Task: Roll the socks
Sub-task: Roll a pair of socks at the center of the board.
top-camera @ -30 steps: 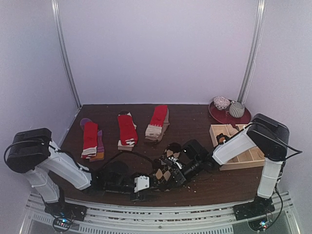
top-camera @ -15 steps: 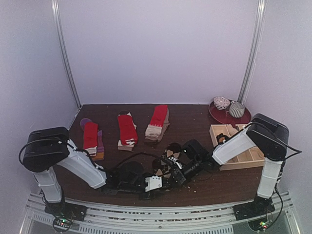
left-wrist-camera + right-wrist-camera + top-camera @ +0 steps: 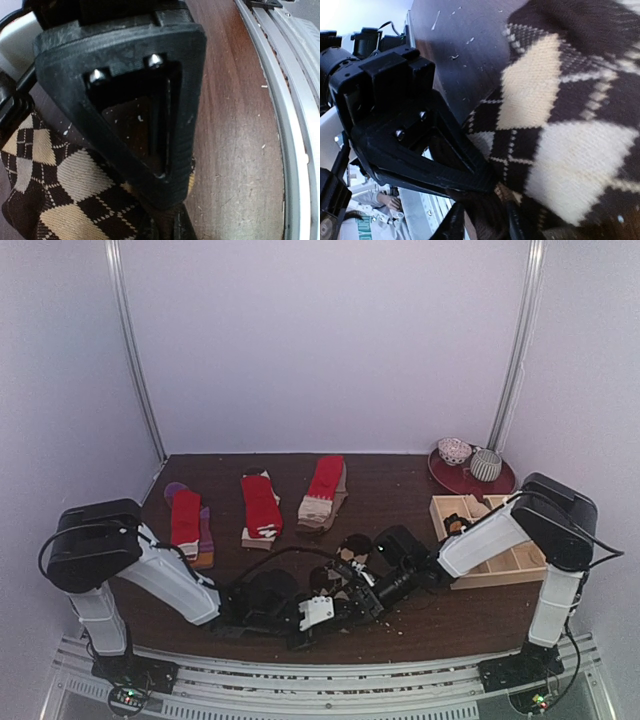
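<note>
The brown-and-beige argyle sock (image 3: pixel 340 587) (image 3: pixel 60 185) (image 3: pixel 570 130) lies bunched near the table's front middle, between my two grippers. My left gripper (image 3: pixel 338 606) (image 3: pixel 172 226) is shut on its dark brown edge. My right gripper (image 3: pixel 353 592) (image 3: pixel 482 225) meets it head-on. Its fingers stand apart with the brown cuff lying between them. In each wrist view the other gripper's black triangular finger (image 3: pixel 130 100) (image 3: pixel 415 150) looms close. Three more pairs of socks lie flat at the back left: red with purple (image 3: pixel 187 525), red with white (image 3: pixel 261 508) and red with tan (image 3: pixel 322 490).
A pale wooden grid tray (image 3: pixel 440 510) sits at the right, beside the right arm. Behind it a red plate (image 3: pixel 445 478) holds a small bowl (image 3: pixel 453 450) and a striped cup (image 3: pixel 486 464). A metal rail (image 3: pixel 295 125) runs along the table's near edge.
My left arm has slid right to the argyle sock and its jaws have closed on the edge. The right fingers have spread wider. The sock now looks more bunched.
</note>
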Controlling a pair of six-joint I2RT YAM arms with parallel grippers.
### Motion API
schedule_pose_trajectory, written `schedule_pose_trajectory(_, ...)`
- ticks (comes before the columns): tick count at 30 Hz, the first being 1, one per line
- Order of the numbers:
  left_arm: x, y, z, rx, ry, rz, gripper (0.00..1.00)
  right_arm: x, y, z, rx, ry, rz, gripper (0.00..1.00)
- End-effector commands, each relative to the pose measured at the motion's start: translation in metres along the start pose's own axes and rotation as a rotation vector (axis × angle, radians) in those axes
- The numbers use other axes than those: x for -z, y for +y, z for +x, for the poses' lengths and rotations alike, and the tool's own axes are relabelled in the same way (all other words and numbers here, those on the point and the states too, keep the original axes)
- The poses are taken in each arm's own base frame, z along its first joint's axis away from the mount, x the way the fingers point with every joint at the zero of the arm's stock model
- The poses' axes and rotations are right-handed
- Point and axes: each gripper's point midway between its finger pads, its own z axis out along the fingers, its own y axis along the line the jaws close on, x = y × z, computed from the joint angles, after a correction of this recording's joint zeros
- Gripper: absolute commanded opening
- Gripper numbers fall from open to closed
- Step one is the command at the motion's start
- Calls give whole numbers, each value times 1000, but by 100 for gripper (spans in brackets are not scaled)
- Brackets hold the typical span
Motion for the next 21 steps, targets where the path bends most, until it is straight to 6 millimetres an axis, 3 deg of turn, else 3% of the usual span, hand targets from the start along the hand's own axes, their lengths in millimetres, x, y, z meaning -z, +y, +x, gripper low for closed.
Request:
schedule_pose_trajectory(1, 10, -33, 71, 220, 217, 124, 0, 18, -30, 13, -3, -26, 208, 42)
schedule_pose_trajectory(5, 16, -49, 82, 413, 250, 239, 0, 46, 5, -15, 248, -182, 243, 45)
schedule_pose_trajectory(10, 20, -69, 89, 618, 302, 386, 0, 57, 43, -9, 722, -318, 344, 53)
schedule_pose_trajectory(16, 19, -75, 100, 723, 361, 438, 0, 33, 52, 10, 1122, -267, 431, 57)
schedule_pose_trajectory(21, 20, -73, 109, 735, 382, 432, 0, 10, 34, 18, 1139, -154, 408, 57)
